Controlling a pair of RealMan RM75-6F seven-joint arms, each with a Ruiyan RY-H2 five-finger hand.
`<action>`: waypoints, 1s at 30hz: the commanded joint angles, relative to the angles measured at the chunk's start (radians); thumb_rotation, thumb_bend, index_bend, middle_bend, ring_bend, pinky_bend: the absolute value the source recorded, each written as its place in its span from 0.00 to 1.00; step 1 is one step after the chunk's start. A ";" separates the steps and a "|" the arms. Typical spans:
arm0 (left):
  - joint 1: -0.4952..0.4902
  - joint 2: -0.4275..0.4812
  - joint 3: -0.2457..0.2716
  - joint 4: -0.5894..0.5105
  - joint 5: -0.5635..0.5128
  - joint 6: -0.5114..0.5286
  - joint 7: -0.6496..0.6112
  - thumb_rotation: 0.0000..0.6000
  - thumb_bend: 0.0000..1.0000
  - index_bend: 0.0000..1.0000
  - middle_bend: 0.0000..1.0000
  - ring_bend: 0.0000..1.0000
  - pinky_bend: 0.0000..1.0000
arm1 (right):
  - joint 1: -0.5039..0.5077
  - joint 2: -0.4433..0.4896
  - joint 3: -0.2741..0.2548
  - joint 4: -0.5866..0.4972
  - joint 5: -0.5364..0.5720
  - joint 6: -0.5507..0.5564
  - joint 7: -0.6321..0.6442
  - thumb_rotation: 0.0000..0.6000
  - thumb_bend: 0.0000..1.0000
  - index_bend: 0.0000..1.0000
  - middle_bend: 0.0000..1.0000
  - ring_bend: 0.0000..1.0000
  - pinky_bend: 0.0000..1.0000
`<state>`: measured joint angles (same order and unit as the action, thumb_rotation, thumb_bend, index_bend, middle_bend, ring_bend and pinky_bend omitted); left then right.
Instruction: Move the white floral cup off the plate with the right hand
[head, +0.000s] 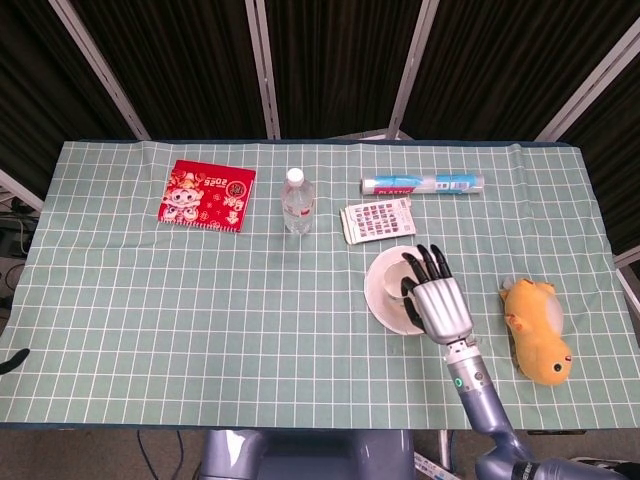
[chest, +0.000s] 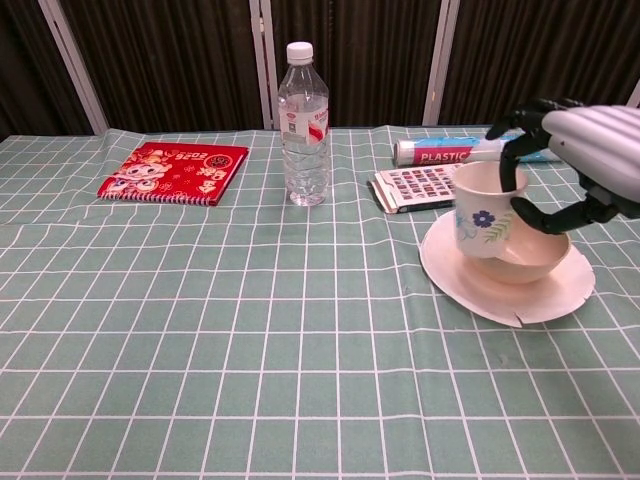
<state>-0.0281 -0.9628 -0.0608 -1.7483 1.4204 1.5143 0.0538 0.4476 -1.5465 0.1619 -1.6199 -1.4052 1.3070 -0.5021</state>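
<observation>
Where the head view looks down from above, a table (head: 150, 330) covered in a pale green cloth with a white grid fills most of the picture, and dark curtain panels with pale poles stand behind it. On the cloth lie a red booklet (head: 207, 195) at the far left, a clear water bottle (head: 298, 202) standing upright, a roll in a plastic wrapper (head: 422, 184) lying on its side, and a printed card pack (head: 377, 219) just in front of the roll. A white plate (head: 385, 292) sits near the card pack. The right hand (head: 440, 305) hangs over the plate's right part, its dark fingertips (head: 428, 262) reaching over the cup and hiding most of it. A yellow plush toy (head: 538, 331) lies to the right, apart from the plate.

Seen from the chest view, the same cloth stretches back to the curtains. The white floral cup (chest: 483, 211) is held above the plate (chest: 480, 293), tilted, clear of the bowl (chest: 530, 262) that rests on the plate. The right hand (chest: 580, 160) pinches the cup's rim, fingers (chest: 516, 113) curled over the top and thumb below at its side. The bottle (chest: 304, 126), the red booklet (chest: 173, 172), the card pack (chest: 425, 187) and the roll (chest: 450, 150) stand behind, none blocking the cup.
</observation>
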 joint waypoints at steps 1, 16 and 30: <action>0.000 0.000 0.000 -0.001 0.002 0.001 0.000 1.00 0.00 0.00 0.00 0.00 0.00 | -0.013 0.033 -0.049 -0.167 -0.104 0.058 -0.070 1.00 0.50 0.65 0.14 0.00 0.00; 0.002 0.001 -0.001 0.007 0.000 0.004 -0.015 1.00 0.00 0.00 0.00 0.00 0.00 | -0.068 -0.101 -0.212 -0.111 -0.213 0.036 -0.102 1.00 0.49 0.65 0.15 0.00 0.00; 0.001 0.000 0.000 0.004 0.006 0.005 -0.008 1.00 0.00 0.00 0.00 0.00 0.00 | -0.084 -0.129 -0.188 -0.013 -0.160 0.003 -0.069 1.00 0.46 0.65 0.15 0.00 0.00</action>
<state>-0.0269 -0.9629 -0.0604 -1.7436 1.4265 1.5192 0.0459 0.3657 -1.6728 -0.0298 -1.6415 -1.5733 1.3155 -0.5728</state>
